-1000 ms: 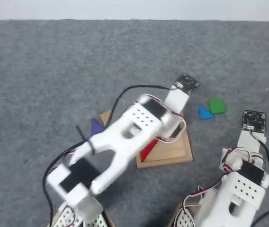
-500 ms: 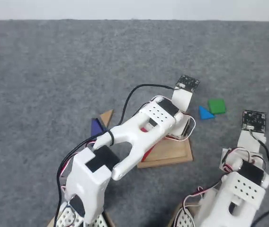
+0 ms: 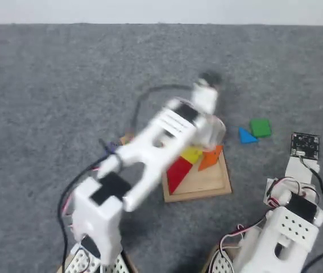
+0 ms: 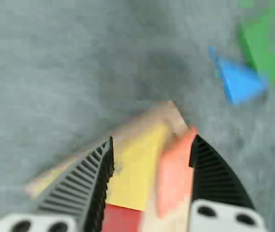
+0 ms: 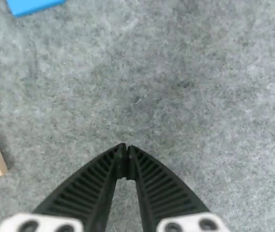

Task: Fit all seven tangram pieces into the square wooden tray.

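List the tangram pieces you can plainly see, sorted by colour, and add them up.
red piece: 1
yellow piece: 1
orange piece: 1
blue piece: 1
green piece: 1
Total: 5 plainly seen; the left arm covers part of the table and may hide more.

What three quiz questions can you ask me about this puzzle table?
1. True or false: the green square lies inside the wooden tray.
2. Which piece lies next to the green square on the carpet? A) blue triangle B) red triangle C) yellow piece
3. Which one is open: the left gripper or the right gripper?
Key: 1 false; 2 A; 3 the left gripper.
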Controlling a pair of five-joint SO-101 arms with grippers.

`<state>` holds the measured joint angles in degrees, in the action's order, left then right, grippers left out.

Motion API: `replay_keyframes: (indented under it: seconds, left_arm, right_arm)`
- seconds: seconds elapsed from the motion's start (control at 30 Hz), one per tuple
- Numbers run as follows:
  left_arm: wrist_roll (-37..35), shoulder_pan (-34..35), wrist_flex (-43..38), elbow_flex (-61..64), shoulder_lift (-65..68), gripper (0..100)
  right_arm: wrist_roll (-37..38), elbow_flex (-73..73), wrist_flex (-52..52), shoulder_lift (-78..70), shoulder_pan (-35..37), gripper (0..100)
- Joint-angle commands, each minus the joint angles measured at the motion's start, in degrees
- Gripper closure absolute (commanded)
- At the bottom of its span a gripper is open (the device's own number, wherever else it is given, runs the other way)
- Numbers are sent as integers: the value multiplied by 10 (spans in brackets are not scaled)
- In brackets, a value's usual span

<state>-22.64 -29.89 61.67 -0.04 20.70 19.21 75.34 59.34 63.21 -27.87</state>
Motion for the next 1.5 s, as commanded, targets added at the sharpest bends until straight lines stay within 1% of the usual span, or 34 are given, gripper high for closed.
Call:
replay_keyframes:
  seconds: [0.0, 0.1, 0.23, 0.37, 0.43, 0.5, 0.6, 0.73, 0.97, 1.1, 1.27, 1.47]
  left_arm:
    - [33, 115, 14, -14, -149, 754]
    - [58, 205, 13, 35, -221, 754]
    - [95, 316, 11, 143, -302, 752]
    - [138, 379, 5, 263, -352, 751]
    - [142, 399, -16, 322, -367, 751]
    - [142, 418, -48, 374, -378, 751]
    - [147, 440, -73, 408, -394, 751]
    - [156, 444, -76, 414, -408, 750]
    - [156, 442, -76, 415, -407, 750]
    - [156, 442, -76, 419, -406, 750]
    - [156, 442, -113, 444, -407, 750]
    - [157, 441, -116, 444, -407, 750]
  right_arm:
    - [-2, -9, 1, 14, 20, 987]
    - [-4, -17, 1, 14, 68, 987]
    - [-6, -58, 10, -6, 145, 987]
    - [-40, -130, 22, -96, 272, 986]
    - [-51, -166, 16, -156, 328, 986]
    - [-57, -200, 0, -216, 363, 986]
    - [-58, -238, -37, -297, 368, 986]
    - [-55, -255, -73, -378, 370, 986]
    - [-53, -258, -143, -458, 371, 986]
    - [-53, -300, -140, -486, 368, 986]
    - [-53, -353, -140, -546, 371, 986]
    - [-53, -400, -141, -600, 370, 986]
